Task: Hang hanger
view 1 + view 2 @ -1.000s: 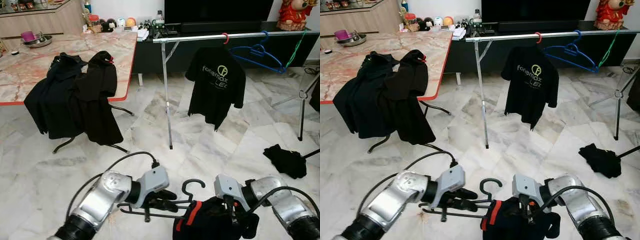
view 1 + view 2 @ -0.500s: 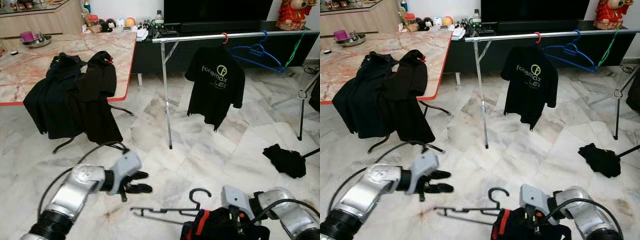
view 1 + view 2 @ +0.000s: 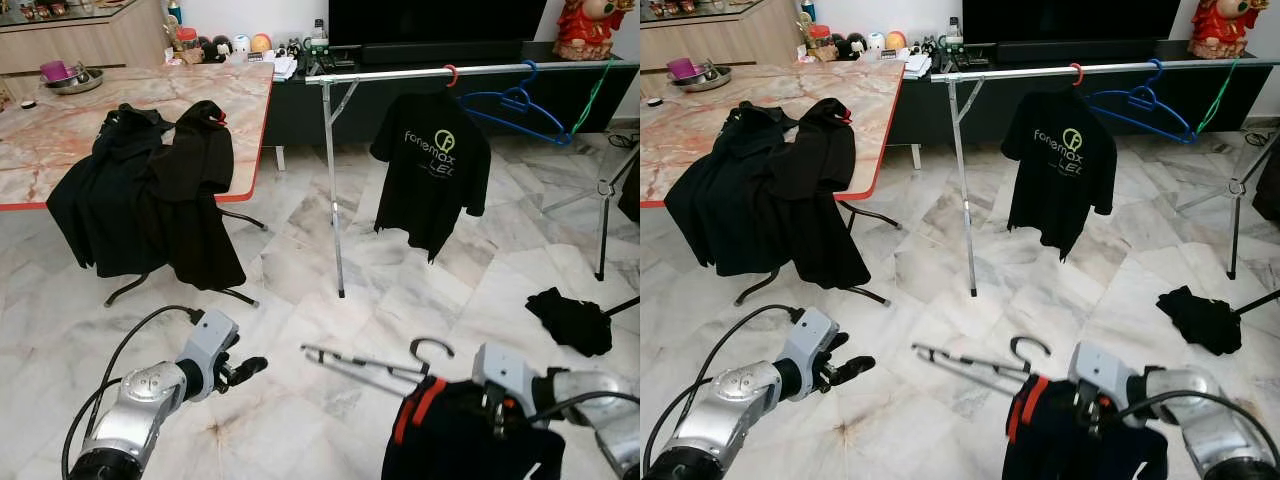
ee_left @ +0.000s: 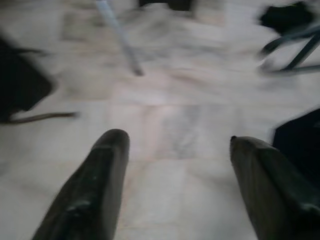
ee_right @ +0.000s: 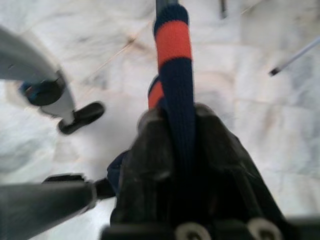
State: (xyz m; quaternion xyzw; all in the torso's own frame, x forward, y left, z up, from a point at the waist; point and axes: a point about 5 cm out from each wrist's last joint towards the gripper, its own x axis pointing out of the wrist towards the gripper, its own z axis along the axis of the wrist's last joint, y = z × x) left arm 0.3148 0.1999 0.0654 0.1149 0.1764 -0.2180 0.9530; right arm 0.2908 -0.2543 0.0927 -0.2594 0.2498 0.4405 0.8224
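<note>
My right gripper [image 3: 496, 418] is shut on the red-striped collar [image 5: 172, 42] of a dark shirt [image 3: 460, 440], which hangs from it low at the front right. A black hanger [image 3: 372, 362] is in the shirt, its hook [image 3: 432, 346] upward and one arm sticking out to the left above the floor. My left gripper [image 3: 246, 368] is open with nothing between its fingers [image 4: 100, 175], low at the front left, well apart from the hanger. Ahead stands the silver clothes rail [image 3: 400, 75], bearing a black printed T-shirt [image 3: 432, 165] on a red hanger.
A blue hanger [image 3: 515, 105] and a green one [image 3: 596, 88] hang further right on the rail. Black clothes [image 3: 150, 195] drape off the marble table [image 3: 60, 130] at the left. Another black garment [image 3: 572, 320] lies on the floor at the right, beside a stand's legs.
My left gripper has let go of the hanger and drawn back to the left. The right gripper has carried the shirt and hanger rightward.
</note>
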